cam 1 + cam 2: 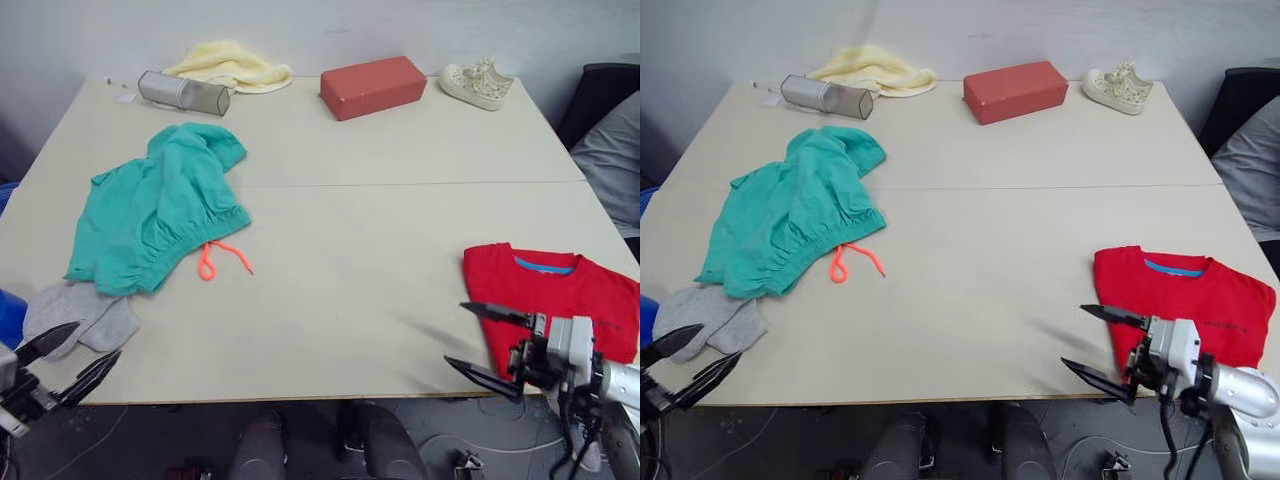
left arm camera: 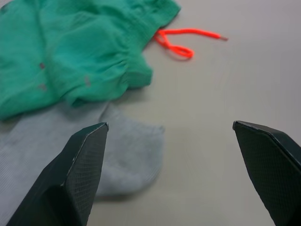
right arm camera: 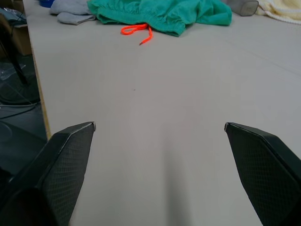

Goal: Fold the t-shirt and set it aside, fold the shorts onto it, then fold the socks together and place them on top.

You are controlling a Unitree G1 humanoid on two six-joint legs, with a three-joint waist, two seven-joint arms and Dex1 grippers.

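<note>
1. Left eye view: the t-shirt (image 1: 560,300) already lies folded at the near right corner of the table (image 1: 400,150), blue label up. Your right gripper (image 1: 483,342) hangs just beside its left edge with fingers spread wide, holding nothing. The shorts (image 1: 155,210) lie crumpled on the left half, well apart from the t-shirt, with the orange drawstring (image 1: 220,260) trailing toward the table's middle. The socks (image 1: 80,315) sit at the near left corner, touching the hem of the shorts.

2. Right eye view: your left gripper (image 1: 685,360) hovers at the near left edge, just beside the socks, fingers open and empty. Along the far edge stand a metal mesh case (image 1: 825,96), a pale yellow cloth (image 1: 875,68), a red block (image 1: 1015,90) and a cream shoe (image 1: 1118,88); leave them alone.

3. Left wrist view: the shorts overlap the socks, so lifting one may drag the other. I judge the shorts light, limp and prone to bunching; take the gathered waistband, where the cloth is thickest, not the drawstring.

4. Right wrist view: between the wide fingers you see bare table, with shorts and drawstring far across it. The shorts look like the next step; expect them to sag, so hold two waistband corners.
</note>
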